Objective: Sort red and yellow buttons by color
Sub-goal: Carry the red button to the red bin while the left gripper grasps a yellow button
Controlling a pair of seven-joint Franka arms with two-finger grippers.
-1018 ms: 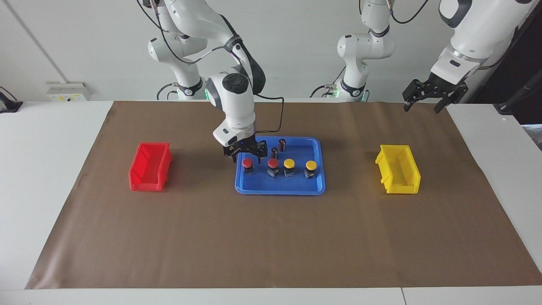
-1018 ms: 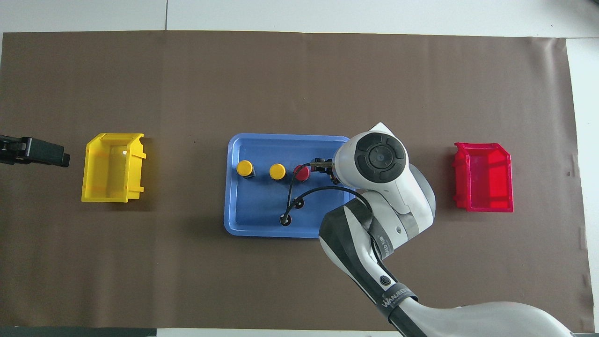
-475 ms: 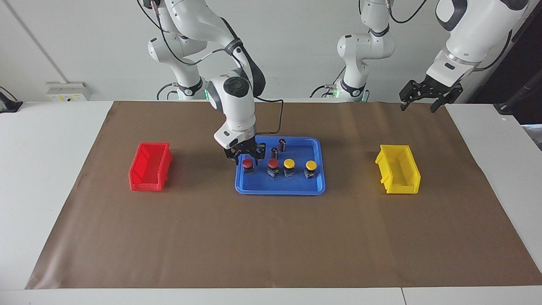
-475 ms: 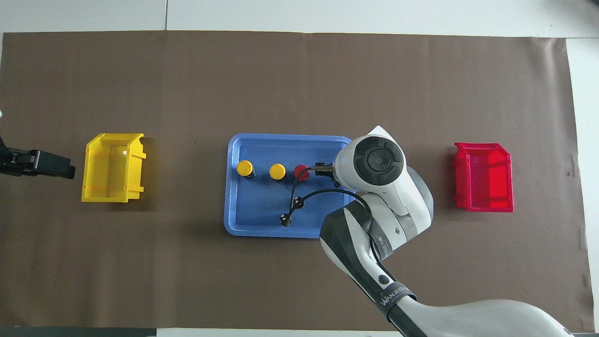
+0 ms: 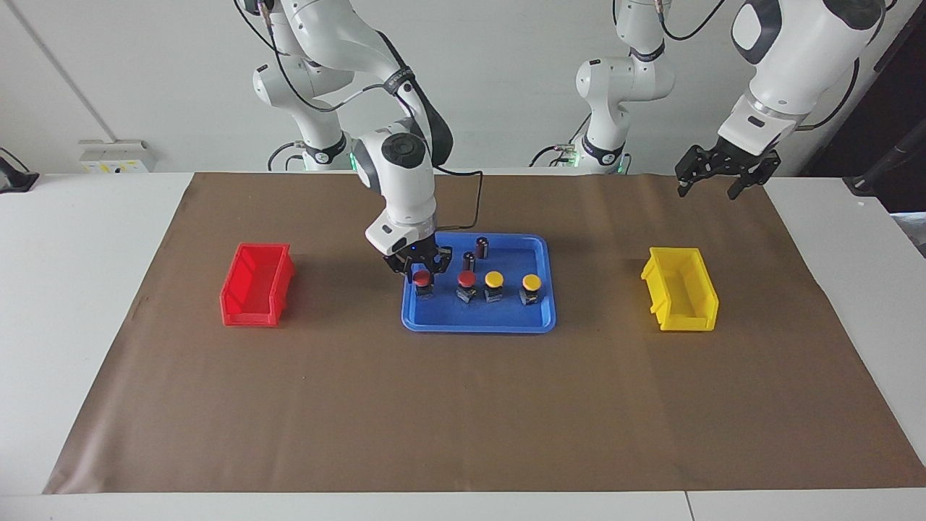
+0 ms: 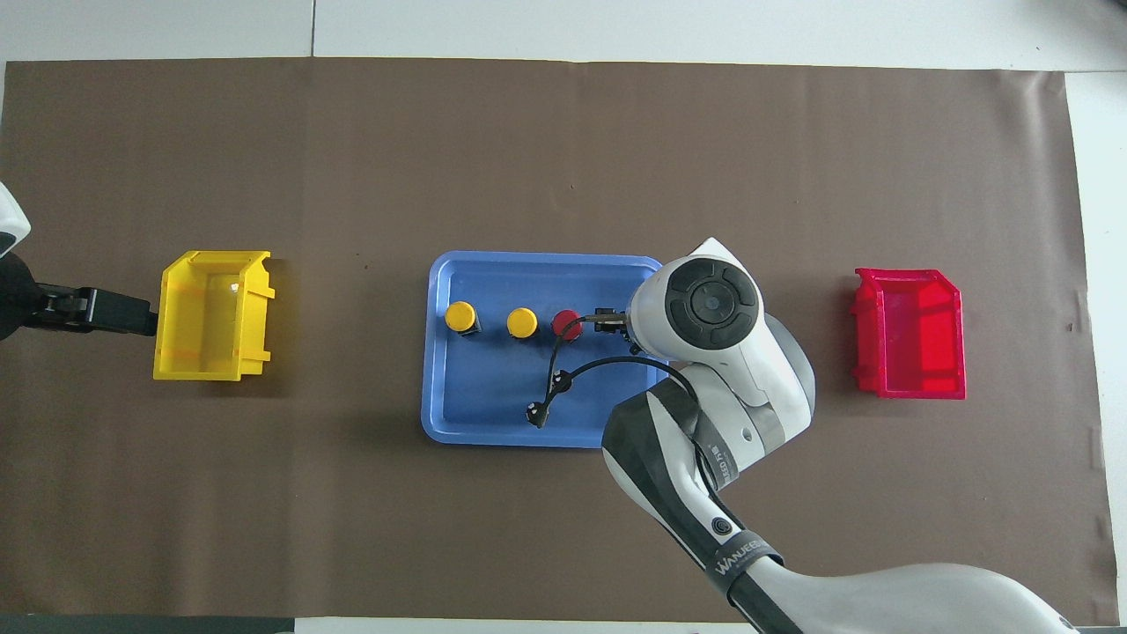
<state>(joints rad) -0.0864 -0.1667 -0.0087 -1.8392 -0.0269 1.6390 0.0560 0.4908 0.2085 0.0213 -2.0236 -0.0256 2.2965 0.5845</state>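
Starting at the right arm's end of the counter (image 5: 463, 405): red bin (image 5: 257, 284), well apart from the right gripper (image 5: 419, 269). Fingers spread and lowered around the end red button (image 5: 422, 278) in the blue tray (image 5: 477, 322), cap between them, not clenched; contact impossible to confirm. Probably light, rigid, smooth-capped: best pinched on the stubby black body under the cap. Just beside those fingers, second red button (image 5: 466, 279), then 1 yellow button (image 5: 494, 279) and the last yellow button (image 5: 532, 281). Then yellow bin (image 5: 680, 298). Left gripper (image 5: 707, 189) waiting above the counter near it, fingers released, holding nothing.
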